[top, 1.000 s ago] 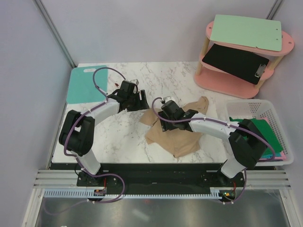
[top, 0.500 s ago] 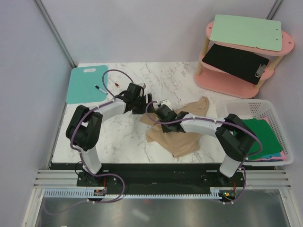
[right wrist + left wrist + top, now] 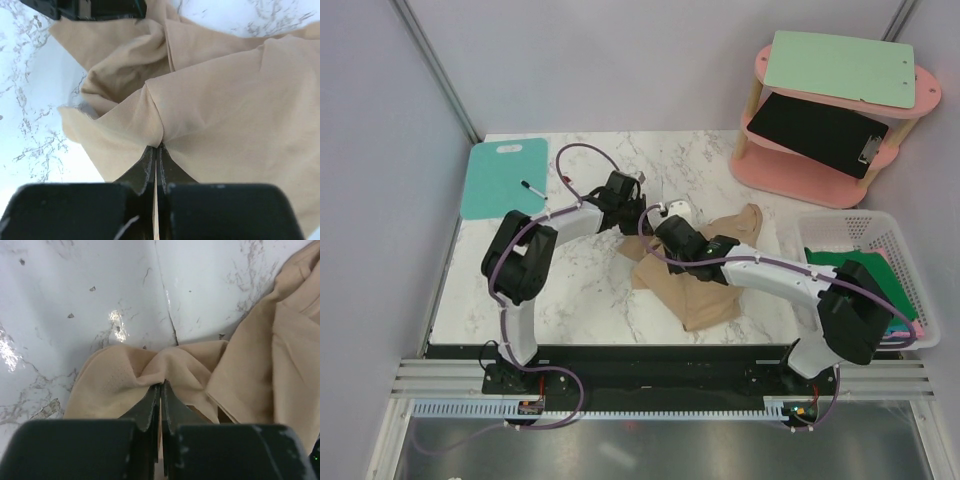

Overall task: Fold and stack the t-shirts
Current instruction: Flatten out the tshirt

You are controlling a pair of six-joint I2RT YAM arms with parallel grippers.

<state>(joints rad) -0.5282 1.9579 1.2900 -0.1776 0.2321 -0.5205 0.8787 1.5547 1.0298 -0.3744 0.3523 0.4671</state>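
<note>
**Pinched from two sides: the light tan-beige cloth t-shirt**

It lies crumpled on the white marble-patterned table, right of centre, with one part reaching toward the white plastic mesh basket. The left gripper has its black fingers pressed together on a gathered fold at the shirt's left edge, and the cloth bunches up around the tips. The right gripper is just beside it, its fingers likewise closed tight on a peaked ridge of the same fabric. The left gripper's housing shows at the top of the right wrist view.

In the basket at the table's right side lies a green t-shirt, with pink and blue cloth edges showing beneath it. A rigid teal board with a handle hole rests at the far left corner. A pink three-tier shelf stands at the far right, with a mint-green clipboard on top and a black clipboard below.
</note>
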